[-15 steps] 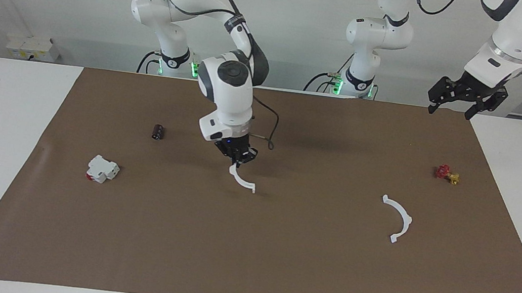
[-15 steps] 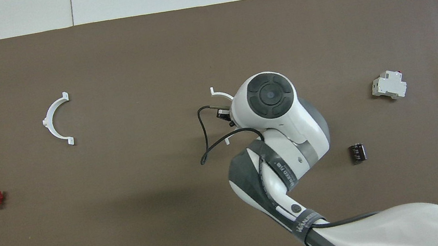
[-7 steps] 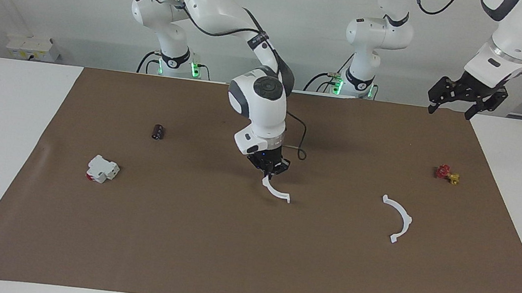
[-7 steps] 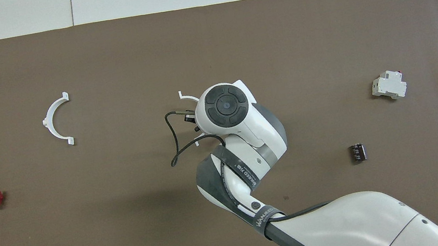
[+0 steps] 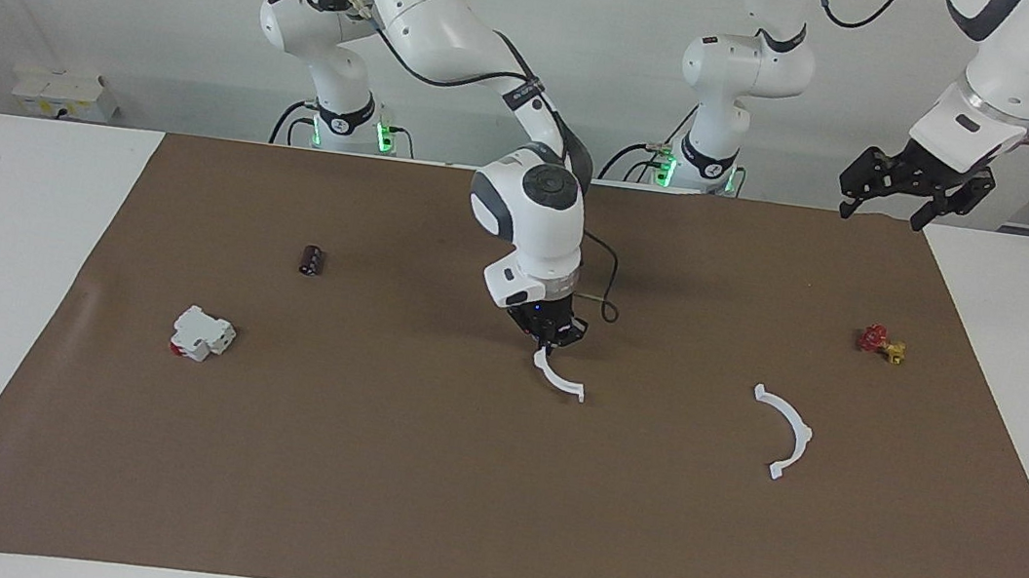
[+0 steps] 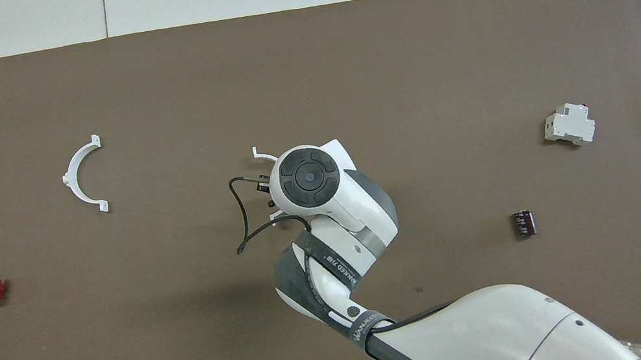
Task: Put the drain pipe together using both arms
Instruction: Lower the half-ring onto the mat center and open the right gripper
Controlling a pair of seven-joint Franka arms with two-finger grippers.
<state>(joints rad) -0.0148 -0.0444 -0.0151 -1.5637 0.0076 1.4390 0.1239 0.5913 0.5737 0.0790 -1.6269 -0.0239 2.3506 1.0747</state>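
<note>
Right gripper [image 5: 550, 335] is my working claw at this moment: its fingertips are pinched shut on the middle of a white half-ring [image 5: 559, 377], which hangs below it over the middle of the brown mat [image 5: 486, 521], curving down and toward the left arm's end of the table. In the overhead view most of that arc is hidden under the wrist; only the two tab ends poke out.

What my next move turns on is the second half-ring [image 5: 785, 432]. It lies flat on the mat, well apart from the held piece, toward the left arm's end of the table. Seen from above [image 6: 80, 177], its two tabbed ends run roughly in the nearer-to-farther line, and its open side faces the middle of the table, toward my held arc. So I judge the two open sides need to meet along the table's length, with tabs lined up against tabs.

Left gripper [image 5: 910, 185] waits high over the mat's edge at its own end, fingers spread and empty. Its base is closer to the resting arc than the right arm's, so I would expect it to take that piece. A red and yellow valve [image 5: 881, 343] sits on the mat between that claw and the arc, nearer to the robots than the arc; I would steer clear of it.
</note>
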